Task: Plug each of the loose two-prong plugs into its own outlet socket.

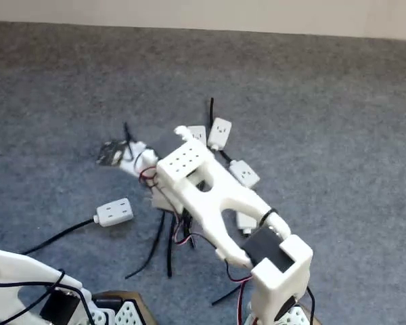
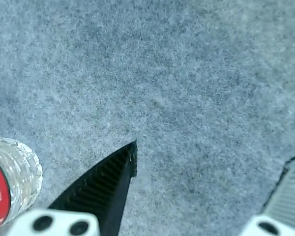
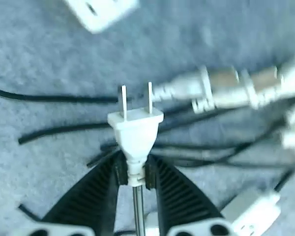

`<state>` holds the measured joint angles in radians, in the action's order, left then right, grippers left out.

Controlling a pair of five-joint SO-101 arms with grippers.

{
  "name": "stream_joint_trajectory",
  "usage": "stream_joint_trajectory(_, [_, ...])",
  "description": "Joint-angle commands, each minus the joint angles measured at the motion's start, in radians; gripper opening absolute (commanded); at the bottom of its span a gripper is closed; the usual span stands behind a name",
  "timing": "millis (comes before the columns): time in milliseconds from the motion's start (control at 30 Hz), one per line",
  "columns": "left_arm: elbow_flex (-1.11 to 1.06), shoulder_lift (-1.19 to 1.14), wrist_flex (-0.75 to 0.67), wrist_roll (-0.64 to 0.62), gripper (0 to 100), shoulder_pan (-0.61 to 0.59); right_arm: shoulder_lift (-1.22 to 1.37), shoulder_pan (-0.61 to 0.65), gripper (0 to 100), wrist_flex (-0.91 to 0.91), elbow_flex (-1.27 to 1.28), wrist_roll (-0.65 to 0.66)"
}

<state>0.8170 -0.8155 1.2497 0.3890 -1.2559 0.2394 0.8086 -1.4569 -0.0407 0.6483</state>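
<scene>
Right now the right pincer (image 3: 134,169) is clamping narrowly on the neck of a white two-prong plug (image 3: 135,129), just behind its flared body, with the prongs (image 3: 124,101) pointing away over the grey bench (image 1: 325,101). I am judging the plug as light, hard and smooth. Held this far back it is likely pivoting easily, with its cord tugging sideways, so a hold on the flat body would be steadying it better. The thin prongs are looking bendable if pushed in crooked. An outlet socket (image 3: 101,11) is lying just beyond, with black cables (image 3: 54,98) crowding the path. A lone socket (image 1: 114,212) is sitting on open bench, apart from the tangle. The left pincer (image 2: 211,157) is gaping wide above bare bench, beside a bottle (image 2: 12,179).
</scene>
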Motion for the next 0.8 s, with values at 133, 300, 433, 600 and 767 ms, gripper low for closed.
stream_joint_trajectory(133, [0.061,0.016,0.157,0.181,42,0.099,-0.091,-0.076,0.5,0.107,0.082,-0.261])
stream_joint_trajectory(300, [0.209,0.042,0.476,0.261,40,0.222,-0.249,-0.048,0.5,0.395,0.372,-0.342])
stream_joint_trajectory(433, [0.240,0.084,0.519,0.256,40,0.321,-0.450,-0.042,0.5,0.579,0.645,-0.370])
stream_joint_trajectory(600, [0.036,0.240,0.520,0.256,40,0.478,-0.651,-0.036,0.5,0.628,0.756,-0.385])
stream_joint_trajectory(767, [-0.295,0.544,0.519,0.256,40,0.688,-0.769,0.044,0.5,0.725,0.883,-0.423])
